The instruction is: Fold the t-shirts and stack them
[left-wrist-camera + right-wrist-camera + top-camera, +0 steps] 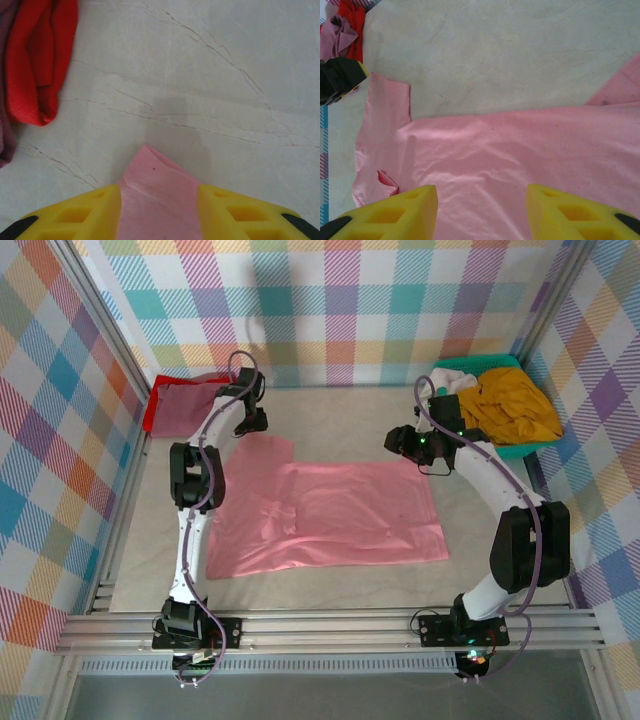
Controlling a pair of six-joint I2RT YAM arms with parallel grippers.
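Salmon-pink t-shirt [320, 515] spread flat mid-table [340, 420], long axis running left edge to right edge; its far-left sleeve tip lies unpinched between the parted jaws of the nearer left gripper [160, 192], while the right gripper [482, 192] hovers parted and empty near its far-right corner.

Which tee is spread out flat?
The salmon-pink tee mid-table. The red tee and maroon tee sit far left; the mustard tee is heaped in the teal basket.
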